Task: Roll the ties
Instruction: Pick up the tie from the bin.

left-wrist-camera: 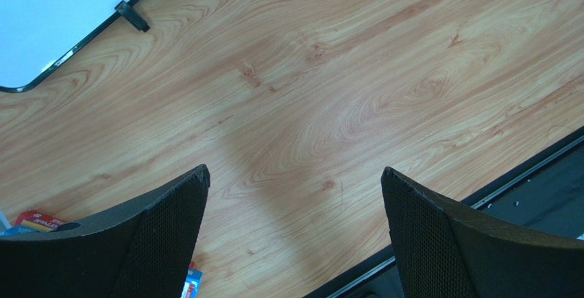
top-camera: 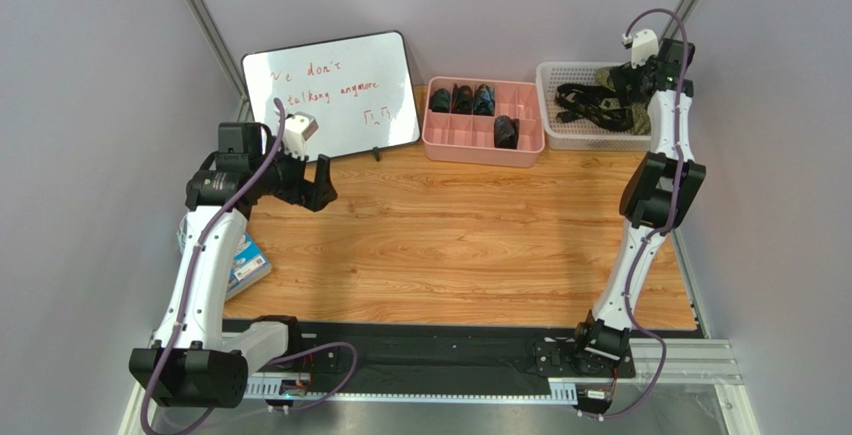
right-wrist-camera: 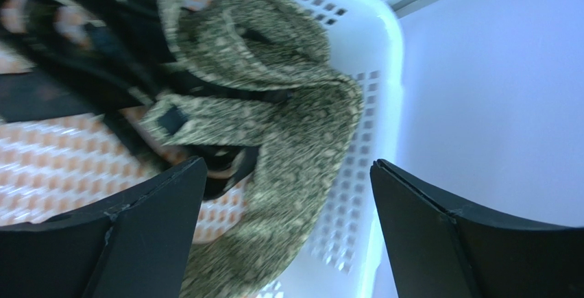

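Observation:
An olive-green speckled tie (right-wrist-camera: 295, 113) lies crumpled in the white basket (right-wrist-camera: 384, 58), tangled with black ties (right-wrist-camera: 82, 58). In the top view the basket (top-camera: 548, 105) stands at the back right with the black ties (top-camera: 590, 105) in it. My right gripper (right-wrist-camera: 288, 175) is open above the basket's right side, with the green tie below its jaws; in the top view it (top-camera: 632, 80) hangs over the basket. My left gripper (left-wrist-camera: 295, 181) is open and empty above bare wood; in the top view it (top-camera: 312, 183) is at the left, in front of the whiteboard.
A pink divided tray (top-camera: 470, 140) at the back middle holds several rolled dark ties (top-camera: 507, 132). A whiteboard (top-camera: 330, 95) leans at the back left. A blue packet (top-camera: 246, 261) lies at the table's left edge. Walls close in on both sides.

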Available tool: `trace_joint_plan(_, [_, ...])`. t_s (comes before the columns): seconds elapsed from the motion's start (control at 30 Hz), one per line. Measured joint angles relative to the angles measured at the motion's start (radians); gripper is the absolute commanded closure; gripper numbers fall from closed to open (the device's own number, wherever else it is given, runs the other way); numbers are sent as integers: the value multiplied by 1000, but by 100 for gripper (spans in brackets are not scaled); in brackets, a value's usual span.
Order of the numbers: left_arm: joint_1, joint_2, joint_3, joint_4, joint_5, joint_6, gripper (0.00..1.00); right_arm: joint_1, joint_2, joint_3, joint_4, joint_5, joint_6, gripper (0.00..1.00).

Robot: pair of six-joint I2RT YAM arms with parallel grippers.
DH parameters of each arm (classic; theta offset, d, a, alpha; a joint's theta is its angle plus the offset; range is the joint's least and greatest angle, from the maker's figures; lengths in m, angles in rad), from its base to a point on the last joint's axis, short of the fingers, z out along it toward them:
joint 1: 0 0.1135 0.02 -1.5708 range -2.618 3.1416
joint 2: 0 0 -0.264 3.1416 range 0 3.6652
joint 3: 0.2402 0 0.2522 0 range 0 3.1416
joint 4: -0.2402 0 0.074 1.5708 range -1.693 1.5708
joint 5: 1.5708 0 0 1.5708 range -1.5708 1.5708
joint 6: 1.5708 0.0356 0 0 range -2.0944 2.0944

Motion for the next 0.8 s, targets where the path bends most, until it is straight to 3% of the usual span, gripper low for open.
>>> trace_joint_plan(0.5, [0,22,-3,-17,-61,4,1,-11,211,52,310,96,-151,13])
trace_joint_plan(0.6, [0,25,-3,-19,-69,4,1,-11,238,52,364,108,-171,20])
trace_joint_plan(0.63, [0,28,-3,-19,-73,4,1,-11,248,53,384,111,-176,29])
trace_joint_plan(0.8, [0,38,-3,-24,-89,4,1,-8,290,54,477,142,-204,54])
